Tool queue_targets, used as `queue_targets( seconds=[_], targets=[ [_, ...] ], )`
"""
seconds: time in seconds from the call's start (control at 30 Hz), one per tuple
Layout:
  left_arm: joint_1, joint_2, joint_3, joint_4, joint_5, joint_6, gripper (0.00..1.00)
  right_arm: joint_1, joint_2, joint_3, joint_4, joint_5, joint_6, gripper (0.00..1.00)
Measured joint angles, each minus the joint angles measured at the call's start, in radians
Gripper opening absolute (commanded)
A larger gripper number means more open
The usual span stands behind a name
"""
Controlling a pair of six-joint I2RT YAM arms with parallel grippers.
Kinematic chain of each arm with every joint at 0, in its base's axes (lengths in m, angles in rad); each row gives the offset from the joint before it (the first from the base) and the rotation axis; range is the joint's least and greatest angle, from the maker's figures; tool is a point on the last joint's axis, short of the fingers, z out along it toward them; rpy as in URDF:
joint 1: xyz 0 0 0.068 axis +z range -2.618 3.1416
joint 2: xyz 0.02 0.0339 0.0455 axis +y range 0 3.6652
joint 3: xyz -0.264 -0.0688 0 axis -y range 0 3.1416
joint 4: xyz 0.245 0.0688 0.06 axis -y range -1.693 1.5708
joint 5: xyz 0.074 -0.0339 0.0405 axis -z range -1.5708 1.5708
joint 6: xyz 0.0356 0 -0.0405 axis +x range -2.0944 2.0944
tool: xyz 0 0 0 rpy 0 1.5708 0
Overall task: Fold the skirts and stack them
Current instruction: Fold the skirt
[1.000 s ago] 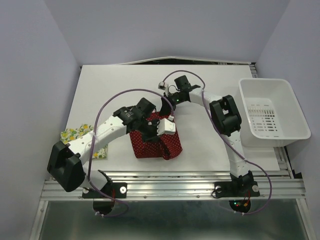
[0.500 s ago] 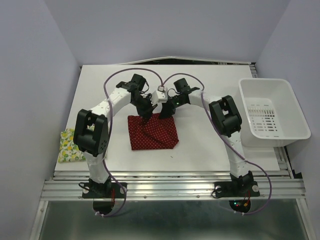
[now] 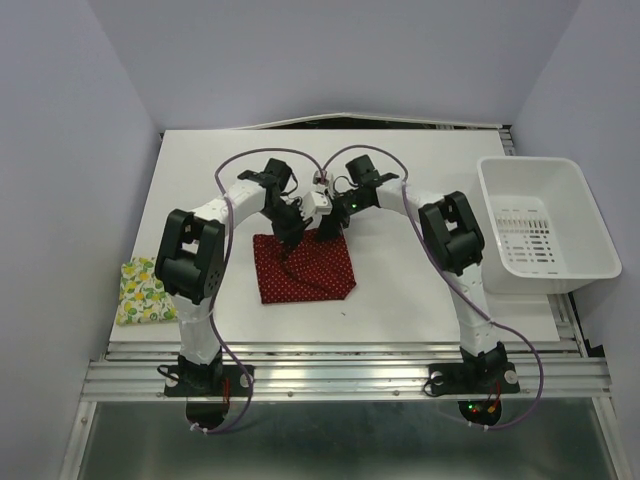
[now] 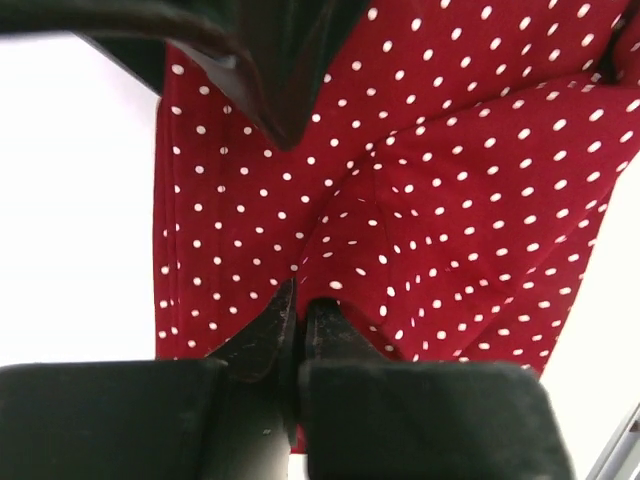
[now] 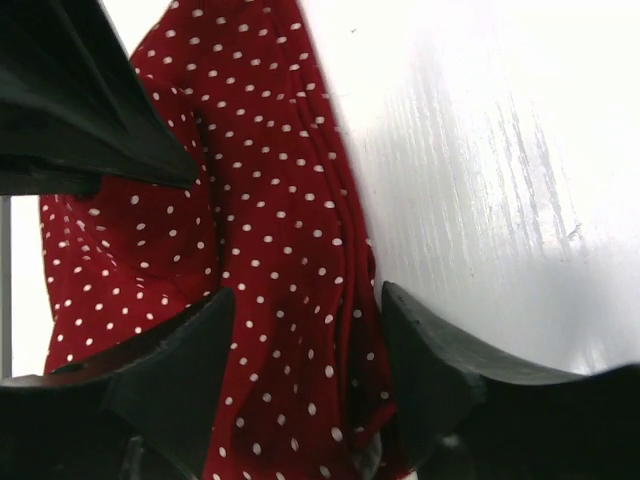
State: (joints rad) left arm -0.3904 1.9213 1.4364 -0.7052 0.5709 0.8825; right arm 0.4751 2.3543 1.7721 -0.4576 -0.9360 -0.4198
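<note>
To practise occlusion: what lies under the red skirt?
Only the white table shows around the red skirt. Whatever lies directly beneath is covered by the fabric.

Left gripper (image 4: 297,300) jaws together, right gripper (image 5: 305,295) jaws apart.

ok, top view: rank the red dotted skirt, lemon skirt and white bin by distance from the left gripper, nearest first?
From the left gripper:
1. red dotted skirt: right at its fingertips, in the centre.
2. lemon skirt: out at the near-left corner.
3. white bin: far right, clearly the farthest.
</note>
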Motion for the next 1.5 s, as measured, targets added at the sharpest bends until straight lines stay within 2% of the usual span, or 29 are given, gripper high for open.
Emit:
queue_targets(
  seconds=[0.13, 0.27, 0.43, 0.53, 0.63, 0.73, 0.9, 0.97, 1.0, 1.17, 1.3, 1.5],
  targets=[
    [0.021, 0.001, -0.022, 0.023, 0.001, -0.056, 0.23, 0.006, -0.017, 0.01, -0.006, 0.058, 0.047, 0.75],
    [0.068, 0.016, -0.013, 0.043, 0.021, -0.134, 0.28, -0.003, -0.047, 0.012, -0.016, 0.136, 0.111, 0.76],
    [0.124, 0.068, 0.002, 0.056, 0.056, -0.226, 0.39, -0.043, -0.155, -0.034, -0.038, 0.248, 0.167, 0.75],
    [0.138, 0.093, 0.006, 0.06, 0.08, -0.268, 0.46, -0.064, -0.269, -0.116, -0.033, 0.278, 0.184, 0.66],
    [0.147, 0.113, 0.008, 0.059, 0.104, -0.298, 0.47, -0.058, -0.404, -0.219, -0.022, 0.29, 0.184, 0.59],
    [0.164, 0.119, 0.021, 0.053, 0.127, -0.331, 0.48, -0.021, -0.52, -0.326, -0.003, 0.322, 0.16, 0.52],
    [0.225, 0.119, 0.087, 0.038, 0.163, -0.386, 0.51, 0.122, -0.641, -0.514, 0.039, 0.427, 0.097, 0.53],
    [0.248, 0.119, 0.113, 0.035, 0.177, -0.412, 0.61, 0.185, -0.645, -0.55, 0.047, 0.472, 0.08, 0.56],
    [0.26, 0.119, 0.122, 0.035, 0.185, -0.431, 0.61, 0.225, -0.645, -0.57, 0.06, 0.504, 0.069, 0.6],
    [0.297, 0.118, 0.124, 0.03, 0.201, -0.498, 0.6, 0.35, -0.645, -0.593, 0.087, 0.597, 0.042, 0.62],
    [0.317, 0.048, 0.012, 0.071, 0.225, -0.581, 0.58, 0.397, -0.639, -0.593, 0.148, 0.673, 0.027, 0.61],
    [0.328, -0.134, -0.161, 0.117, 0.242, -0.706, 0.45, 0.415, -0.572, -0.593, 0.227, 0.756, 0.004, 0.56]
  ],
)
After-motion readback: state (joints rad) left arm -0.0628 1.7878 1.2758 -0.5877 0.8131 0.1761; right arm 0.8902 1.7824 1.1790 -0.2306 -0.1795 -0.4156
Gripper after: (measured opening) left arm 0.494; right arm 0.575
